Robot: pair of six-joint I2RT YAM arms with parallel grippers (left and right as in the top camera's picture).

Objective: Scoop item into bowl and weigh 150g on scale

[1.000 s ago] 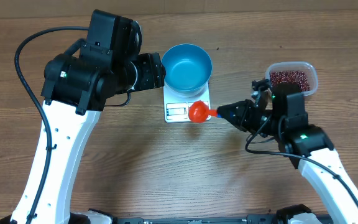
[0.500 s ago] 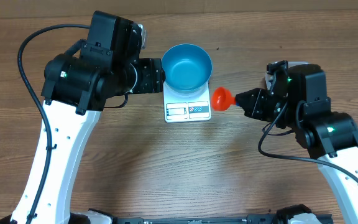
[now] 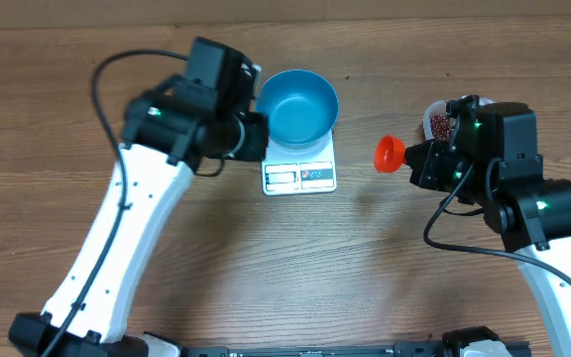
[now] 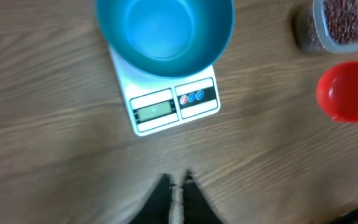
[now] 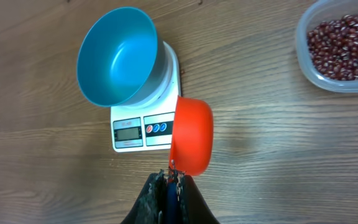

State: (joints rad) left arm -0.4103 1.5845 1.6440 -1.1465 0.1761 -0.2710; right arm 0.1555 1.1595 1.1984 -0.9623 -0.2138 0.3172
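Observation:
The blue bowl (image 3: 298, 104) (image 4: 166, 31) (image 5: 117, 56) stands empty on the white scale (image 3: 299, 176) (image 4: 173, 109) (image 5: 142, 130). My right gripper (image 3: 414, 159) (image 5: 173, 175) is shut on the handle of a red scoop (image 3: 390, 153) (image 5: 192, 134) (image 4: 348, 90), which hangs above the wood to the right of the scale and looks empty. The item, dark red beans (image 5: 344, 43) (image 4: 342, 18) (image 3: 442, 122), lies in a clear tub at the far right, partly hidden by the right arm in the overhead view. My left gripper (image 4: 178, 182) (image 3: 256, 137) is shut on nothing beside the scale's left edge.
The clear plastic tub (image 5: 328, 84) (image 4: 306, 37) holding the beans stands right of the scale. A black cable (image 3: 117, 74) loops above the left arm. The wooden table (image 3: 266, 258) surrounds everything.
The right gripper carried the red scoop rightward from over the scale toward the tub. The left gripper shut, and the left arm shifted to the right.

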